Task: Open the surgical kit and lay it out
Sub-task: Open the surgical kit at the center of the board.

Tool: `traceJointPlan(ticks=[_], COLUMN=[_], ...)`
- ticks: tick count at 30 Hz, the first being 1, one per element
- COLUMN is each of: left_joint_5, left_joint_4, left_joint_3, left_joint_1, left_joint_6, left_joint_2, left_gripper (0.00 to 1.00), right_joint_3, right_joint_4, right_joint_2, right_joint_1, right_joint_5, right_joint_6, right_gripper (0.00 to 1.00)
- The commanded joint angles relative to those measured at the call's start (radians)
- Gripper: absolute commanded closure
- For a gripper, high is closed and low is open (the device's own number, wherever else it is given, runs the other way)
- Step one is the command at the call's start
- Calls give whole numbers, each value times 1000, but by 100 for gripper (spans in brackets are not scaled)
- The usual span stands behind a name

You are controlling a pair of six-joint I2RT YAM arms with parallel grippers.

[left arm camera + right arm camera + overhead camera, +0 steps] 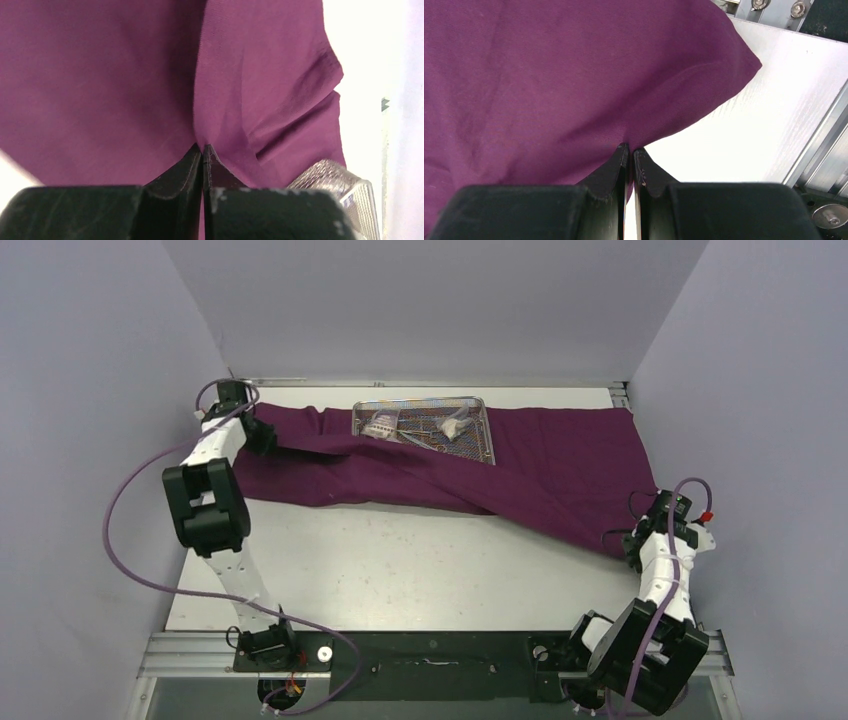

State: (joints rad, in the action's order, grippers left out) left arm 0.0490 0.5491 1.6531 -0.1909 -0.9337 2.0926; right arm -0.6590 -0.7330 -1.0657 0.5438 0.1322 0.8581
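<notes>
Right gripper (630, 146) is pinching the cloth (549, 75) near its closest corner, jaws shut on a thin fold. Whether that corner is lying on the table (744, 125) or hanging just above it, I cannot tell. Farther back on the other side, the left gripper (202, 146) is clamping a raised ridge of fabric at the cloth's left end, jaws likewise closed on it.

Between them the cloth is stretching in a long, creased band across the table's far half, with a fold lapping toward the tray (480, 430). The tray is sitting at the far middle on the cloth, partly covered by the fold, holding gauze (452, 427) and small pieces too fine to tell apart.

The cloth is looking soft, light and limp, so it will likely sag and drag rather than slide flat. Corners and hems are the best holds. Because the tray is resting on it, hard pulling is risking shifting the tray. The tray itself seems stiff and best taken by its rim.
</notes>
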Motion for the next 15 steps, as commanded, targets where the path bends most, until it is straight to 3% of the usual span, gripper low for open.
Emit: traceJointPlan(ticks=[1,8,15], left_joint_5=[80,166,361], left_joint_4=[-39,8,206], left_joint_3=[-217,-562,-728], left_joint_1=[-43,-95,-121], left_joint_6=[34,-2,-2], left_joint_2=[-248,-544,-836], left_gripper=[100,100,100], right_joint_3=[-54,-79,-74], right_joint_4=[35,12,13], right_joint_2=[-28,-56,-94], right_joint_1=[20,24,27], right_joint_5=[-7,-46,-159], right_joint_6=[-44,-45,38], right_gripper=[95,95,95])
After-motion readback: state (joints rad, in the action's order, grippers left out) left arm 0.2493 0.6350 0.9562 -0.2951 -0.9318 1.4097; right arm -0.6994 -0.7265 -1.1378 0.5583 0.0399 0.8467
